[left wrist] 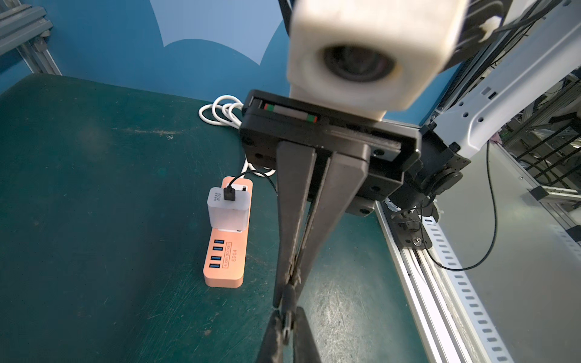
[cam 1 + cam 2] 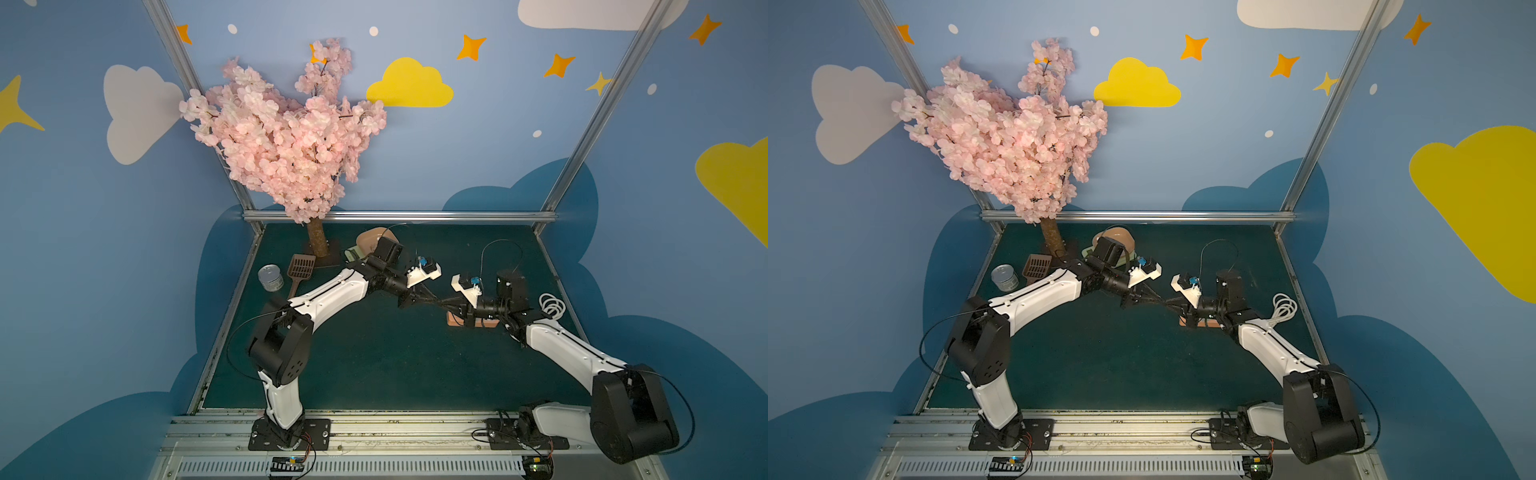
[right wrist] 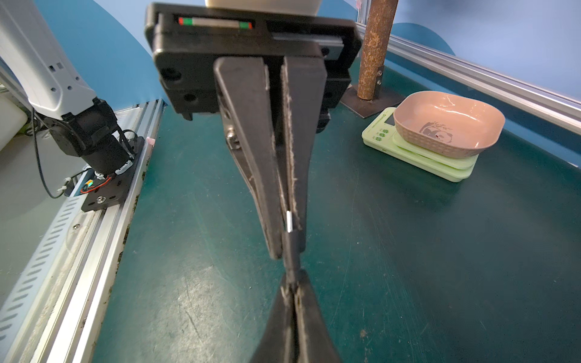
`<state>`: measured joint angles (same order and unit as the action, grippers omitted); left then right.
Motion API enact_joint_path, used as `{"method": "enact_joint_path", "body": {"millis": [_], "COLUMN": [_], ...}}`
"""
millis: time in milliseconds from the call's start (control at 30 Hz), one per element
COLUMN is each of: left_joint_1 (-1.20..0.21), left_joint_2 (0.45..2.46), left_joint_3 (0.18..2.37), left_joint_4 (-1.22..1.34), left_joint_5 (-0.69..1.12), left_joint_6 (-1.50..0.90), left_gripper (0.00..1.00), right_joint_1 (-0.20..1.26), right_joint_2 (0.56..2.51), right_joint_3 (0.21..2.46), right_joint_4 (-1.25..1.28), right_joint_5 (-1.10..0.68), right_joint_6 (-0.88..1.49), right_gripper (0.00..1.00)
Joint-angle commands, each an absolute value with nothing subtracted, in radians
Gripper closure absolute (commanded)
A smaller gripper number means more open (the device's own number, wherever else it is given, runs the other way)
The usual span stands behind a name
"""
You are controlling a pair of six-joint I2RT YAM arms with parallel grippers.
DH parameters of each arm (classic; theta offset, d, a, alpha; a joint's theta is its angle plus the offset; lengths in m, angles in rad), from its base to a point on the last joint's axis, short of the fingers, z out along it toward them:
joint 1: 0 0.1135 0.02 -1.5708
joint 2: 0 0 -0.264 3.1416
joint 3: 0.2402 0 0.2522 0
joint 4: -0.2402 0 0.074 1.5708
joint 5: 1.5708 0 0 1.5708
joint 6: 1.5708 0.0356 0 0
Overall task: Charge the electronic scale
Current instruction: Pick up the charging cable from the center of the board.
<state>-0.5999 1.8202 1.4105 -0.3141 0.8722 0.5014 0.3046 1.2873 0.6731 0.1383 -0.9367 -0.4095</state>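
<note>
The electronic scale (image 3: pixel 418 157), pale green with a pink panda dish (image 3: pixel 446 125) on it, sits at the back of the mat by the tree trunk, and the left arm half hides it in both top views (image 2: pixel 353 252) (image 2: pixel 1090 250). My two grippers meet tip to tip above the middle of the mat. The left gripper (image 1: pixel 287 327) (image 2: pixel 432 298) is shut on the black cable plug (image 3: pixel 290 232), whose silver tip shows between its fingers. The right gripper (image 3: pixel 294 292) (image 2: pixel 451 306) is shut on the same plug's rear end. The cable (image 1: pixel 251 173) runs from the white charger (image 1: pixel 228 209).
The charger is plugged into a salmon power strip (image 1: pixel 224 251) on the right, with its coiled white cord (image 2: pixel 552 305) to the right of it. A tin can (image 2: pixel 270 277) and a brown scoop (image 2: pixel 300 268) lie at the back left beside the blossom tree's trunk (image 2: pixel 318 243).
</note>
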Motion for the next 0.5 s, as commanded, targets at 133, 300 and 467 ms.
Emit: {"method": "enact_joint_path", "body": {"millis": [133, 300, 467], "left_joint_1": [-0.602, -0.601, -0.602], "left_joint_2": [1.822, 1.815, 1.818], "left_joint_3": [1.418, 1.414, 1.414], "left_joint_4": [-0.320, -0.321, -0.322], "left_joint_5": [0.922, 0.920, 0.920], "left_joint_6": [0.502, 0.512, 0.515], "left_gripper": [0.72, 0.79, 0.86], "right_joint_1": [0.299, 0.299, 0.298], "right_joint_2": [1.296, 1.292, 1.296], "right_joint_3": [0.701, 0.701, 0.703], "right_joint_4": [0.107, 0.097, 0.091], "right_joint_5": [-0.963, -0.960, -0.960], "right_joint_6": [-0.428, -0.439, -0.442], "right_gripper": [0.99, 0.99, 0.99]}}
